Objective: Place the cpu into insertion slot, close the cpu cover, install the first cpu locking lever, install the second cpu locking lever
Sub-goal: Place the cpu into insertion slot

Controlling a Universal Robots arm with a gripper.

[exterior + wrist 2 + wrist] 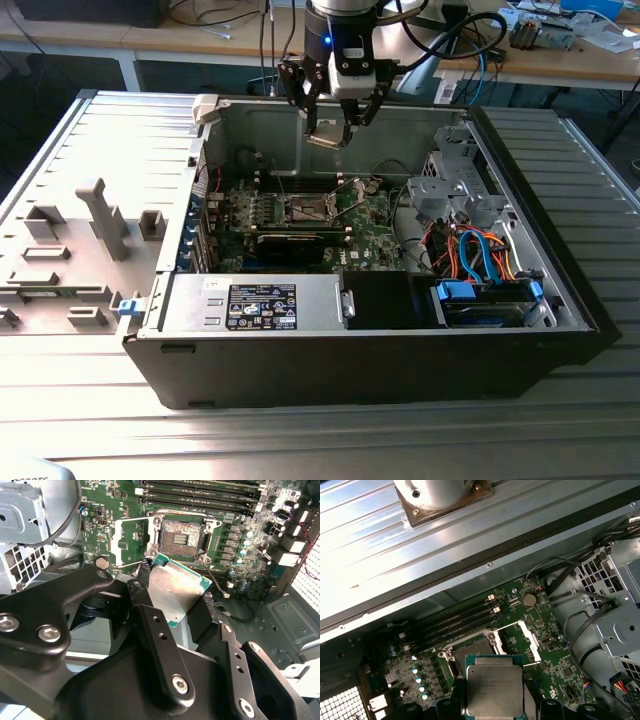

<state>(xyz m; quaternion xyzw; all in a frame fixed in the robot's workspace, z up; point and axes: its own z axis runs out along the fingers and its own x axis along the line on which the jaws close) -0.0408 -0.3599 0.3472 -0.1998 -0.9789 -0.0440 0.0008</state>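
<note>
Hand (328,128) grips the cpu (175,587), hovering above the open case (300,372). Slot (181,537) empty, cover (127,540) flipped open. All four steps left.

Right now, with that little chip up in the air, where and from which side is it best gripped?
By two opposite edges, coming from above. The cpu is a thin flat square, so only its edges offer purchase; the gripper holds it that way over the motherboard.
</note>
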